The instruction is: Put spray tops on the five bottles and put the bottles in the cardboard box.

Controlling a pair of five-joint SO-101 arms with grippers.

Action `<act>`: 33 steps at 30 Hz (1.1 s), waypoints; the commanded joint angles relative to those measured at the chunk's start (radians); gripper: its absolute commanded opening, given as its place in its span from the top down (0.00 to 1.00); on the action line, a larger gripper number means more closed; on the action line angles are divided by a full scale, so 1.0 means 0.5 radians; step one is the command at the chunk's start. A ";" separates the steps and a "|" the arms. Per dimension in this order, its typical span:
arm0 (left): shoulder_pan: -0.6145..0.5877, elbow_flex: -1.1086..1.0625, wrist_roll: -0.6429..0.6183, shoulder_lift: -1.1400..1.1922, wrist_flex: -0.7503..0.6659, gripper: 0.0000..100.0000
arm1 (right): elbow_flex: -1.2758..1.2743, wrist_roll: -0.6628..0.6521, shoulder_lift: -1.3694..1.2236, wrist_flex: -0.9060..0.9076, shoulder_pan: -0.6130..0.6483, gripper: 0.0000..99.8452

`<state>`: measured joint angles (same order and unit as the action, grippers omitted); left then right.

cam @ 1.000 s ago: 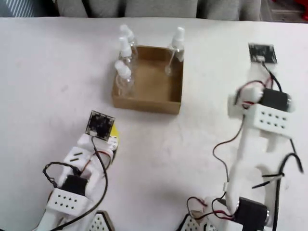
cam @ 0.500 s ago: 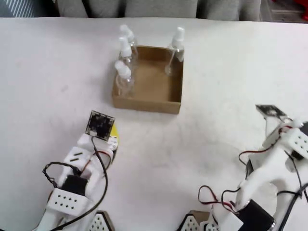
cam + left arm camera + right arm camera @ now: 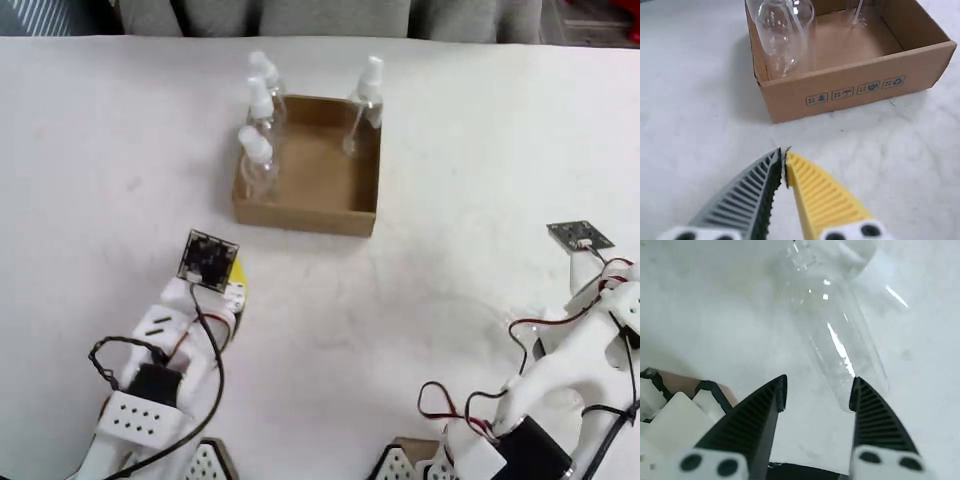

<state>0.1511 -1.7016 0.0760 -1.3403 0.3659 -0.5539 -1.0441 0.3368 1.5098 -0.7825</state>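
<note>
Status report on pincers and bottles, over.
Left pincer shut, empty, facing cardboard box. Right pincer open at lying bottle. Four topped bottles at box. No obstacle seen.

1. A cardboard box (image 3: 318,212) sits open on the white desk (image 3: 100,130), toward the far middle.
2. Three clear, spray-topped bottles line its left wall: far bottle (image 3: 266,76), middle bottle (image 3: 261,104), near bottle (image 3: 257,156).
3. A fourth bottle (image 3: 365,95), also capped, stands at the far right corner.
4. The left arm (image 3: 160,370) (a dark board (image 3: 207,257) on its wrist) lies near left, well apart from the box.
5. The right arm (image 3: 565,365) is folded at the near right.
</note>
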 commanded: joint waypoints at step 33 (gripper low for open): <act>-0.017 0.006 0.025 -0.035 -0.043 0.98 | -0.261 -0.328 0.048 -0.594 0.146 0.77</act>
<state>0.1511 -1.7016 0.0760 -1.3403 0.3659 -0.6859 -1.1960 0.3368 1.2229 -0.7181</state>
